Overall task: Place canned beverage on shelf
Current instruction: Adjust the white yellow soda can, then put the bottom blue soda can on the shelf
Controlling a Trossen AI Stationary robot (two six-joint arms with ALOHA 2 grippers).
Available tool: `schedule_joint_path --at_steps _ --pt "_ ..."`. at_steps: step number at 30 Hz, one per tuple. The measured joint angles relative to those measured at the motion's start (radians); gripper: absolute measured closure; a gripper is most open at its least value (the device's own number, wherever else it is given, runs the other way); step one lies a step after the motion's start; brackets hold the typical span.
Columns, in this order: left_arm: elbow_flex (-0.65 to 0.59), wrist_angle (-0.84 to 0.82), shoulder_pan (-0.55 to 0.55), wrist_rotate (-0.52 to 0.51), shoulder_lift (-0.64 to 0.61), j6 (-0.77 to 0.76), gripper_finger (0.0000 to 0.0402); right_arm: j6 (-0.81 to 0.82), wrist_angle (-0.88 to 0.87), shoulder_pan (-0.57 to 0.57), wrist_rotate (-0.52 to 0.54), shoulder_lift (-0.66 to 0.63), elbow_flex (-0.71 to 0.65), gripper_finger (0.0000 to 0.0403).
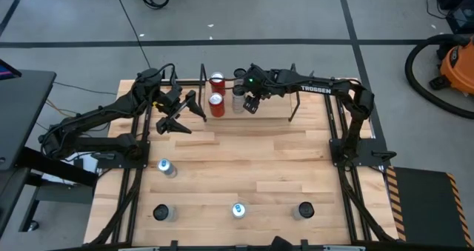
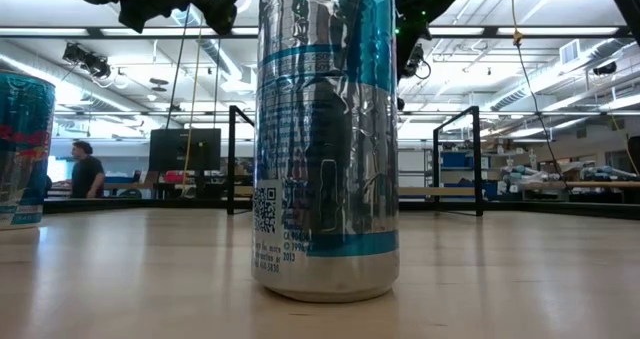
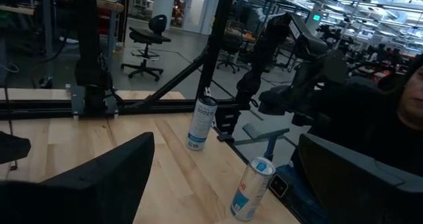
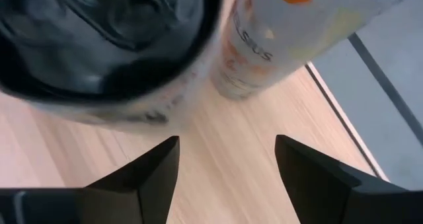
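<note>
The right gripper (image 1: 251,103) is held over a silver can (image 1: 238,97) at the shelf (image 1: 311,115), far centre of the surface (image 1: 252,162). Its jaws are parted; no contact is visible, so a grasp cannot be confirmed. The can stands upright, long axis vertical, top up, just right of two red cans (image 1: 216,95). A sideways nudge could tip it into them. The left gripper (image 1: 178,112) waits nearby, jaws released.
</note>
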Motion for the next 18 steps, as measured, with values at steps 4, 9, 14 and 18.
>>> schedule_joint_path --at_steps 4,9,14,18 --pt "0.0 -0.002 0.0 -0.005 0.0 0.0 0.0026 -0.026 -0.057 -0.003 0.034 -0.017 0.0 0.0146" --pt "0.0 -0.016 0.0 -0.006 0.0 0.0 0.0026 -0.027 -0.183 -0.004 0.009 -0.089 0.025 0.0147" --pt "0.0 -0.016 0.0 -0.006 0.0 0.019 0.0026 -0.044 -0.238 0.0 -0.064 -0.167 0.026 0.0145" --pt "0.0 -0.021 0.0 -0.006 0.0 0.016 0.0026 -0.046 -0.289 0.0 -0.147 -0.203 0.026 0.0144"
